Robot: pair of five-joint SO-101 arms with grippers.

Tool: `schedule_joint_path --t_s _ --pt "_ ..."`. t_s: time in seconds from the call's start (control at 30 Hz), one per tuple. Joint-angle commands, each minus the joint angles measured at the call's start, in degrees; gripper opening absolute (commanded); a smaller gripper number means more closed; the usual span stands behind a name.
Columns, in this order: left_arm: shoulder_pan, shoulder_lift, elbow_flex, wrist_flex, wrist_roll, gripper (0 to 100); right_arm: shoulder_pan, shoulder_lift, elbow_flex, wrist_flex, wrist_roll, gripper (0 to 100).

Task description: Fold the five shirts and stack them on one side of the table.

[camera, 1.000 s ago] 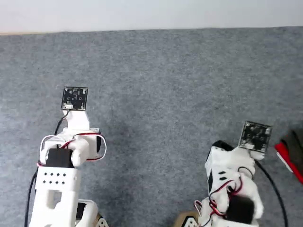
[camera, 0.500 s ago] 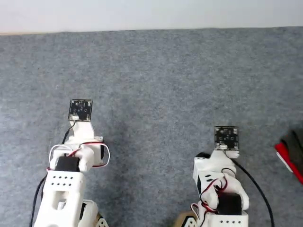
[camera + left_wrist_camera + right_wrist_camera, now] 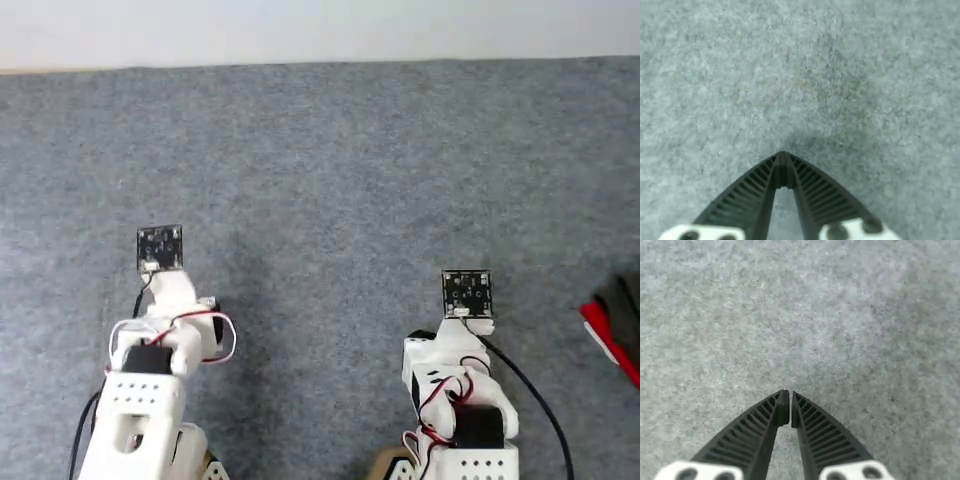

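Note:
Both arms sit drawn back at the near edge of the grey felt table (image 3: 330,170). My left gripper (image 3: 783,156) is shut, its black ribbed fingers meeting at the tips over bare felt, nothing between them. My right gripper (image 3: 789,396) is shut too, tips touching above bare felt. In the high view the left arm (image 3: 150,360) is at the lower left and the right arm (image 3: 462,390) at the lower right. A bit of dark and red cloth (image 3: 612,325) pokes in at the right edge of the table, to the right of the right arm.
A pale wall (image 3: 320,30) runs along the table's far edge. Grey felt stretches across the middle and far part of the table.
Both arms have pulled back toward the near edge; the right arm also swung left, away from the cloth at the right edge.

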Motion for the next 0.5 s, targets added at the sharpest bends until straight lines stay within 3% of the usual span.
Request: schedule_joint_path --t_s 0.0,0.13,0.27,0.33,0.47 --pt "0.09 -10.9 4.26 -0.97 0.7 0 -0.4 -0.4 -0.44 -0.92 0.62 1.0" --pt "-0.18 -30.77 13.32 0.97 0.0 0 -0.31 -0.4 1.32 -0.92 0.7 1.0" --pt "0.35 -47.03 13.93 14.86 -0.26 0 -0.31 -0.4 2.73 -1.98 0.7 1.0" --pt "-0.09 -50.2 13.85 19.78 -0.88 0 -0.31 -0.4 2.81 -2.07 0.7 1.0" --pt "-0.18 -47.21 13.85 20.48 -5.45 0 -0.31 -0.04 2.9 -0.84 0.7 1.0"
